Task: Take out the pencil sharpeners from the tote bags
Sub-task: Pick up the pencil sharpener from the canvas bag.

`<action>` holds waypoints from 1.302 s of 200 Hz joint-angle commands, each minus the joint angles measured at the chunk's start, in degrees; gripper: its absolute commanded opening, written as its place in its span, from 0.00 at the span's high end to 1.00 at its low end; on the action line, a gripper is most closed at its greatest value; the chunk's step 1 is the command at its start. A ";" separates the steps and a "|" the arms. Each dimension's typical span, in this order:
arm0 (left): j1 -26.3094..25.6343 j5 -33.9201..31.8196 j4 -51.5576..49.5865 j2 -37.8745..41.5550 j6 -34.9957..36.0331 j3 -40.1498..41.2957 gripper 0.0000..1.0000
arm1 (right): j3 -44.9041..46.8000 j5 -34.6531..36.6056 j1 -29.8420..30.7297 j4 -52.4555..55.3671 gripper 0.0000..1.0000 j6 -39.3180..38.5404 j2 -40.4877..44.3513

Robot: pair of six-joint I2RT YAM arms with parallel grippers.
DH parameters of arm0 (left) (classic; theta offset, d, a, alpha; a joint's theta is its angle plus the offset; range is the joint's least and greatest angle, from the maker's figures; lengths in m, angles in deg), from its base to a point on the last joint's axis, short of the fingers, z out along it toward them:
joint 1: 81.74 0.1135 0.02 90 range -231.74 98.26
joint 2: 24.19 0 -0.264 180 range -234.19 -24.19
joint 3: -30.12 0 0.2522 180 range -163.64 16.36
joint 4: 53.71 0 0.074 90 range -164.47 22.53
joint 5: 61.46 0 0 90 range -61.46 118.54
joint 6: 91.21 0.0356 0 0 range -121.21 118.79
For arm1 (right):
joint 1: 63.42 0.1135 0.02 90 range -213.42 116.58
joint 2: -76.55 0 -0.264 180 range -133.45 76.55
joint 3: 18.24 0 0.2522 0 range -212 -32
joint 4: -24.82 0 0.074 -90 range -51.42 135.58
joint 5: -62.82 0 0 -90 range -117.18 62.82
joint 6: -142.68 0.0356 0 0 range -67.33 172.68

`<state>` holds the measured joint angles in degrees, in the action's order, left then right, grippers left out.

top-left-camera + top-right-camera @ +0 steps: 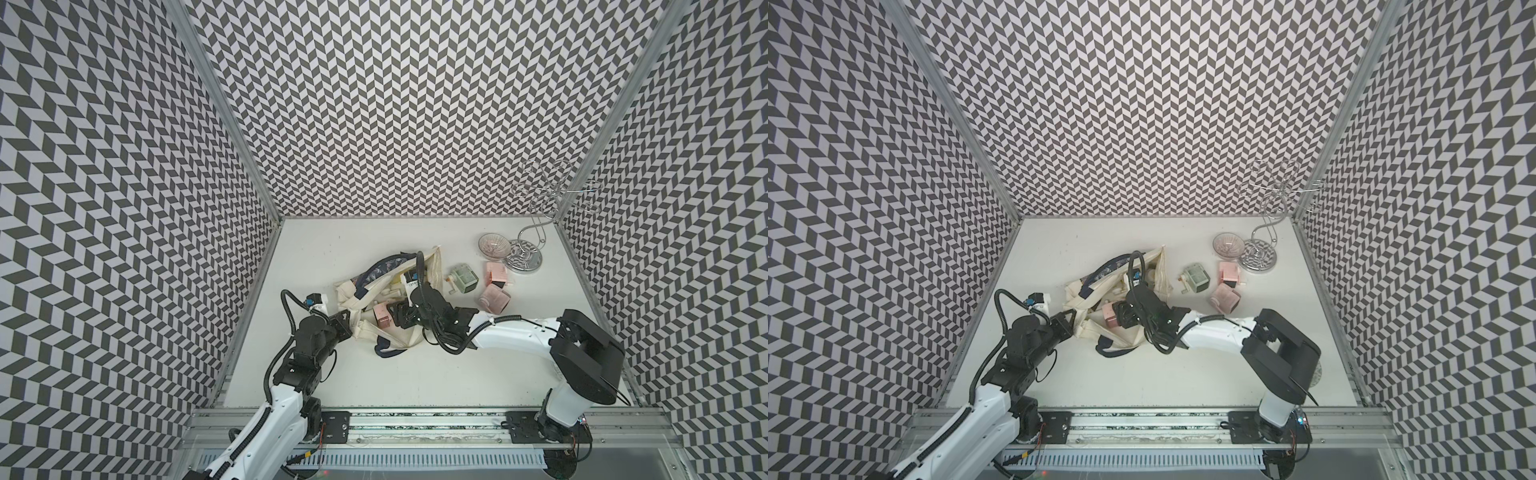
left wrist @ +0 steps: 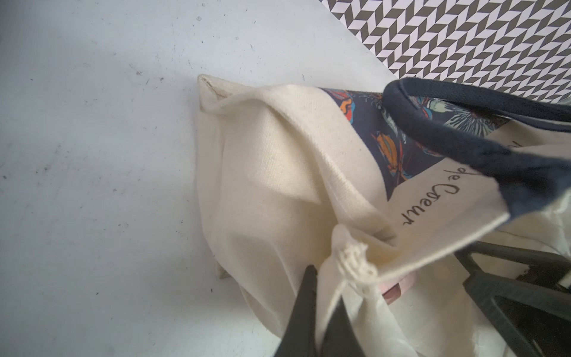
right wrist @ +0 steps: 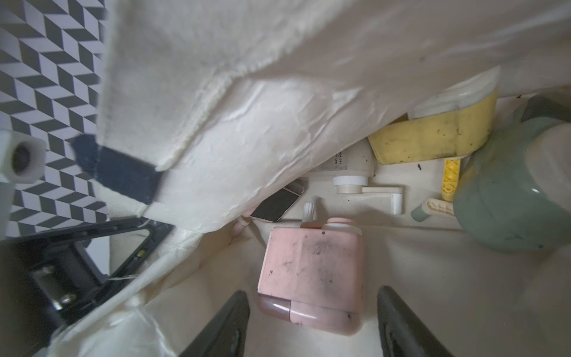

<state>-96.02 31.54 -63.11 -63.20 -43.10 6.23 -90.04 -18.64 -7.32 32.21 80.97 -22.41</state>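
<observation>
White table (image 1: 415, 374); cream tote bag (image 2: 278, 185) reads "Coeur" in script

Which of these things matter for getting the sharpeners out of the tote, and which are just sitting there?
Part of the job: tote bag; pink sharpener and yellow sharpener inside it; green sharpener and two pink ones already out; left gripper, shut on the bag; right gripper, open.
Just lying about: glass bowl; chrome wire stand.

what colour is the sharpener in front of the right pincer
Pale pink sharpener; clearest in the right wrist view.
</observation>
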 commanded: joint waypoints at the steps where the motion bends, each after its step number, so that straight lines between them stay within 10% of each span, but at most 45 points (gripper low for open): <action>1: 0.22 -3.94 -6.31 -0.33 0.73 -0.85 1.00 | -2.67 -0.21 0.97 4.17 0.26 -0.73 -4.16; 46: -2.27 -8.08 -8.74 2.10 2.08 -1.60 1.00 | -10.08 -2.26 2.30 9.99 0.00 -3.61 -11.59; 129: -3.03 -8.71 -8.32 1.12 2.15 -1.56 1.00 | -20.58 5.22 2.62 18.13 0.00 -3.13 -22.51; 181: -3.12 -9.41 -8.40 1.33 2.16 -1.47 1.00 | -16.40 6.74 2.66 14.20 0.28 -3.27 -15.65; 260: -3.12 -9.95 -7.81 0.32 2.18 -1.64 1.00 | -1.05 8.23 2.66 -1.69 0.39 -2.48 4.36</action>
<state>-99.30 24.26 -67.11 -61.76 -41.30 5.14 -93.03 -12.68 -4.98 39.38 77.82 -25.30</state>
